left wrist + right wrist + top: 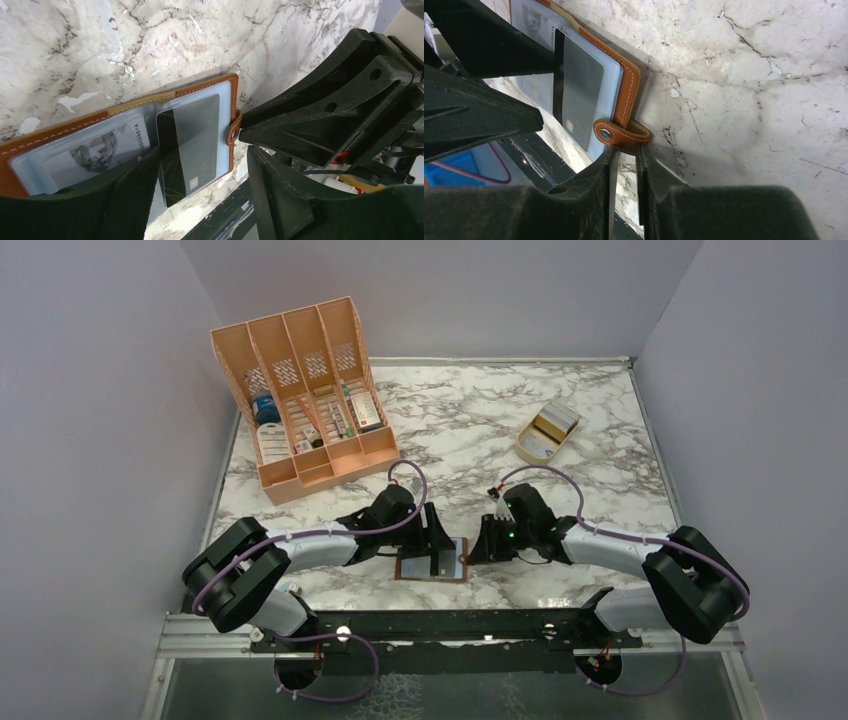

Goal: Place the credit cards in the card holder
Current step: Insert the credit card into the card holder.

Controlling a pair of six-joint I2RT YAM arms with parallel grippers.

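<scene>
The brown leather card holder (pixel 420 571) lies open near the front edge, between both grippers. In the left wrist view its clear sleeves (pixel 220 107) hold a pale card (pixel 95 150) on the left. A dark credit card (pixel 187 142) sits partly in the right sleeve, its left end sticking out. My left gripper (pixel 202 162) is open over the holder, fingers (pixel 127 200) wide apart on either side of the dark card. My right gripper (pixel 626 149) is shut on the holder's snap tab (pixel 616 134) at its right edge. More pale cards (pixel 557 420) stand at the back right.
A small tan wooden stand (pixel 535 447) holds those cards at the back right. A big orange slotted organiser (pixel 305 400) with small boxes and bottles stands at the back left. The table's black front rail (pixel 440 625) runs just below the holder.
</scene>
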